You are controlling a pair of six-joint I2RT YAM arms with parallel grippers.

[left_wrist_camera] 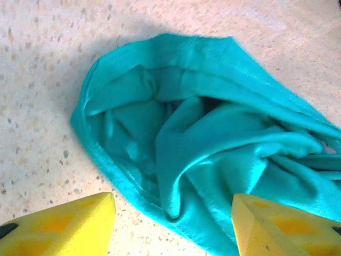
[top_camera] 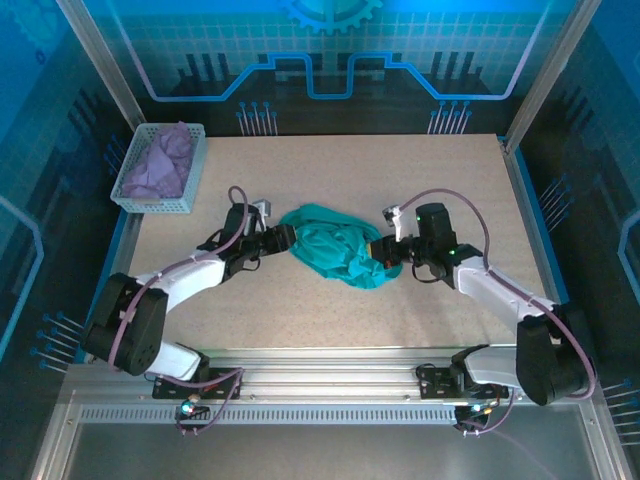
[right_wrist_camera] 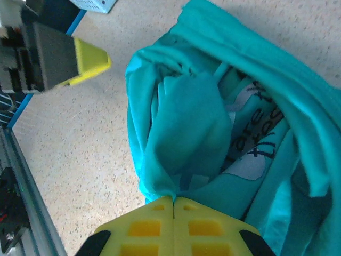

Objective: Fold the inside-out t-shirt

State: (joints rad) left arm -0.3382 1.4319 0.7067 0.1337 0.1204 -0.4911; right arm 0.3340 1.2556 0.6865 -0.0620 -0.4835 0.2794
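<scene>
basket: one, far-left corner, well apart from the work; one lavender cloth inside.
left gripper: your fingers stand apart, empty, just off the shirt's left end.
inside-out t-shirt: one, bunched mid-table; long axis runs left-right between your two grippers.
right gripper: fingers pressed together, apparently pinching a fold at the right end.
next reach: probably left arm, straight ahead onto the near hem.

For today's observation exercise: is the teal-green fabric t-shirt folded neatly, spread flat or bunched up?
Bunched up. The teal-green fabric t-shirt lies in a crumpled heap of loose overlapping creases, with no flat panel.
</scene>
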